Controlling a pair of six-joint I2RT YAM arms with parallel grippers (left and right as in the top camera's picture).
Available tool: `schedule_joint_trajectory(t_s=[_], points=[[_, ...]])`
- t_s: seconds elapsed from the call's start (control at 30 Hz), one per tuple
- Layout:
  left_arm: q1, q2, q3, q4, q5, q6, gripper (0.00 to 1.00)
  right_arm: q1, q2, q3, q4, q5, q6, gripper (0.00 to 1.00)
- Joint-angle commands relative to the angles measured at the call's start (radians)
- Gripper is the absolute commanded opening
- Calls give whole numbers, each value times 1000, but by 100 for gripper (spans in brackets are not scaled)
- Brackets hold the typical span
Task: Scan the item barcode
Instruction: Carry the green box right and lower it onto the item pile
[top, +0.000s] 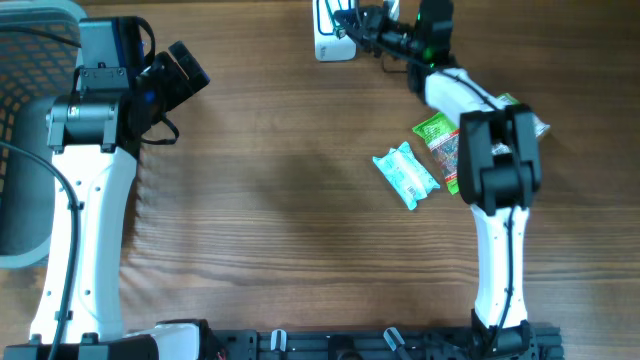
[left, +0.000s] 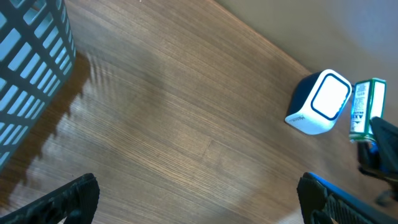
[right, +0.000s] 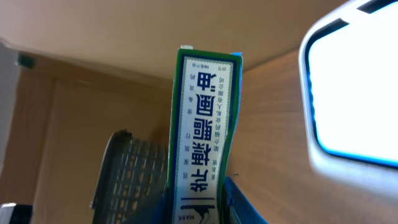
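I see the wooden tabletop (top: 280, 220) running under everything, with the white scanner (top: 332, 35) at its far edge; I place all else from that scanner. The slatted basket (top: 25, 60) is the biggest thing on view, well apart from the scanner on the left arm's side, at the tabletop's corner. The left claw (top: 185, 70) hangs between basket and scanner, nearer the basket; through its wrist camera the left claw (left: 199, 205) stands spread as wide as it goes, nothing in it, bare wood below and the scanner (left: 320, 102) off ahead. The right claw (top: 365, 30) sits just beside the scanner, pinched narrow on a slim green-and-white box (right: 202, 124); the blue pads (right: 239, 202) clamp the box's lower end. The box (left: 365, 107) is held upright in the air close against the scanner's right side; I cannot tell whether the two touch. The scanner's bright window (right: 354, 93) fills the wrist view beside the box's printed edge. A green packet (top: 440, 140) and a teal packet (top: 406, 175) lie near each other, well back from the scanner toward the right arm's base.
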Motion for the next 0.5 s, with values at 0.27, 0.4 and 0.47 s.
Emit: schedule_joint_trajectory(t_s=[0.27,0.4,0.47], points=[[5,-16,14,2,5,19,100,-18,-534,20,-1096,140,-897,6],[5,-16,14,2,5,19,100,-28,-579,20,-1456,459,-1086,6],[5,-16,14,2,5,19,100,-28,-578,0,-1558,609,-1118,6]])
